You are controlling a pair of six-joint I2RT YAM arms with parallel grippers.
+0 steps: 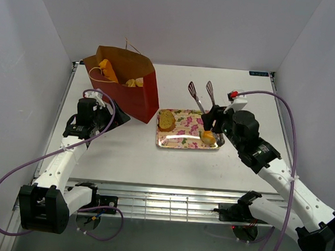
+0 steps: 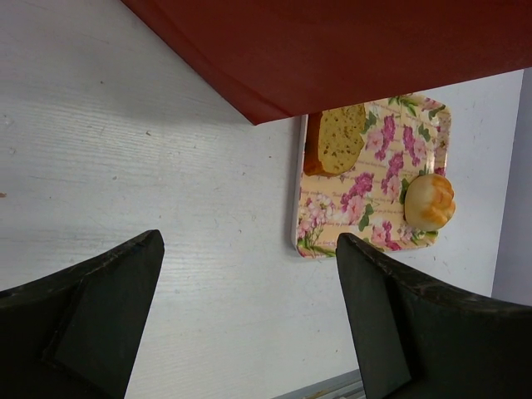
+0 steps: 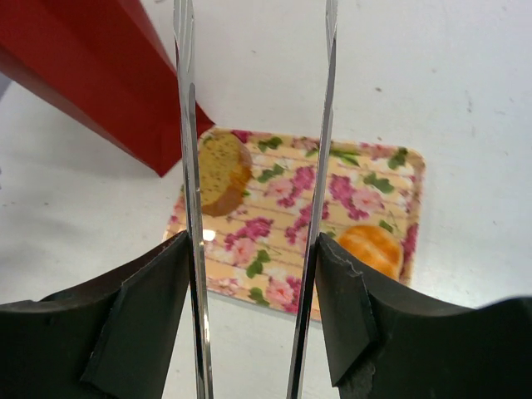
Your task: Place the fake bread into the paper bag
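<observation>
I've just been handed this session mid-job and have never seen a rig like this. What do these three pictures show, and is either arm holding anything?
Two robot arms are bolted at the near edge of a white table. The wide picture looks down from above and behind them. The other two come from a camera on each wrist, so the dark shapes at the bottom are that arm's own fingers. On the table stand a dark red paper bag with some fake bread already inside, and a floral tray bearing a toast slice and a round roll. The right gripper is closed on metal tongs. The left gripper is open and empty beside the bag.
</observation>
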